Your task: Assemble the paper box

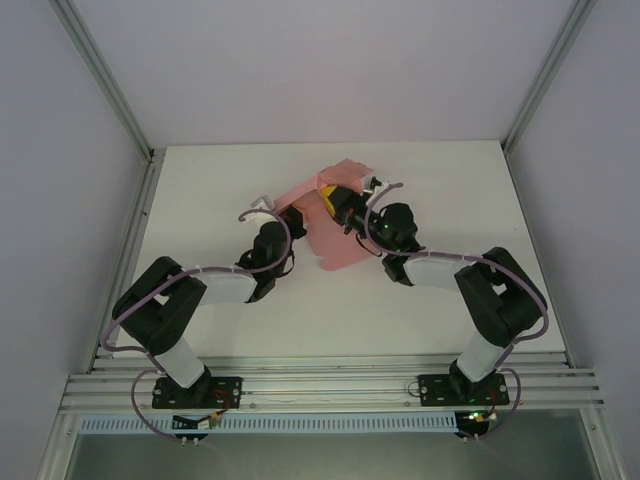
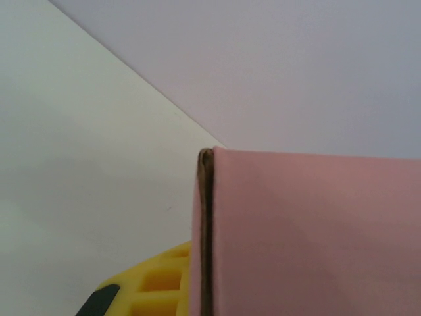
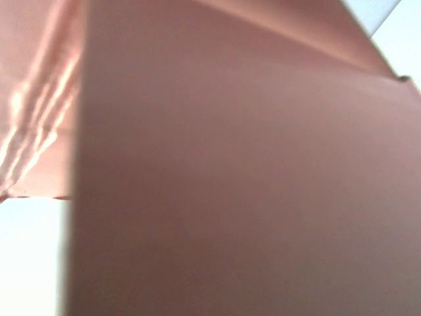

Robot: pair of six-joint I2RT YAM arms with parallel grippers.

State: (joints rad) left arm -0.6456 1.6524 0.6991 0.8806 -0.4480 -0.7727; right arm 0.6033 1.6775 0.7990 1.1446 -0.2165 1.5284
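The paper box (image 1: pixel 340 240) is a partly folded salmon-pink sheet at the middle back of the white table (image 1: pixel 300 320), one panel lying flat and others lifted. My left gripper (image 1: pixel 295 215) reaches its left edge. In the left wrist view the sheet's folded edge (image 2: pixel 205 230) runs down beside one yellow finger (image 2: pixel 154 283), and the jaws are shut on the paper. My right gripper (image 1: pixel 330 197), yellow fingered, sits at the sheet's upper part from the right. Pink paper (image 3: pixel 230 164) covers its jaws in the right wrist view, so how they stand is hidden.
Both arms bend inward from their bases (image 1: pixel 195 390) (image 1: pixel 455 388) at the near edge. Aluminium frame posts (image 1: pixel 130 120) (image 1: pixel 535 100) and grey walls close in the table on the left, right and back. Bare table lies in front of the sheet.
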